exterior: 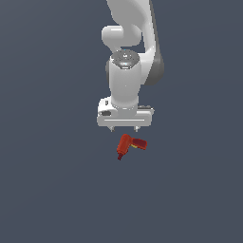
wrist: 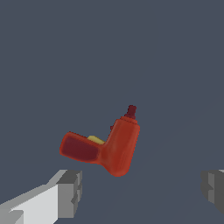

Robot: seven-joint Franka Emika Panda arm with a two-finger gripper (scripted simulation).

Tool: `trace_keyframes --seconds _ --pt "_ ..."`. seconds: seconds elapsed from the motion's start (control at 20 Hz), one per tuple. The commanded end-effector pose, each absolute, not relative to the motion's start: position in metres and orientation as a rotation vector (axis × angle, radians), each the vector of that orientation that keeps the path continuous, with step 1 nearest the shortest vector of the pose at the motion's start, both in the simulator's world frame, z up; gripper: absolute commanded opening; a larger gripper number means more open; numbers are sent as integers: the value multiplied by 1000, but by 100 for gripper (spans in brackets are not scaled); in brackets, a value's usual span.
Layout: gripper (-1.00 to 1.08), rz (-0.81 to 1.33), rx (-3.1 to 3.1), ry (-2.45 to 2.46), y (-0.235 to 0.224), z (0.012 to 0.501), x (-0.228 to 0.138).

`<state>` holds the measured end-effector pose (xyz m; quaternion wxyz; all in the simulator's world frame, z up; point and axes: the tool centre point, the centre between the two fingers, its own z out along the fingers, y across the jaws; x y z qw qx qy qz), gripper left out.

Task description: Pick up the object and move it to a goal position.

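Note:
The object (exterior: 129, 146) is a small red L-shaped drill-like item with a dark maroon tip and a yellow mark. It lies on the flat grey surface just below the white gripper (exterior: 124, 129) in the exterior view. In the wrist view the object (wrist: 105, 148) lies ahead of the two grey fingertips (wrist: 70, 192), apart from them and nearer one of them. The gripper (wrist: 142, 190) is open and empty, its jaws spread narrower than the object's full width. Whether the gripper stands above the object or beside it I cannot tell.
The white arm (exterior: 133, 42) comes down from the top of the exterior view. A plain dark grey surface (exterior: 47, 190) fills the rest of both views. No goal marker shows.

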<state>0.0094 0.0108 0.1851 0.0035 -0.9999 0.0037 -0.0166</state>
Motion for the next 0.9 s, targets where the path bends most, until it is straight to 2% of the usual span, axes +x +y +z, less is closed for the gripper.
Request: trace_keyframes --seconds 0.0,0.85 --pt "108 -52 -3134 12 11 185 9" --pt "108 15 -3158 -122 19 167 4"
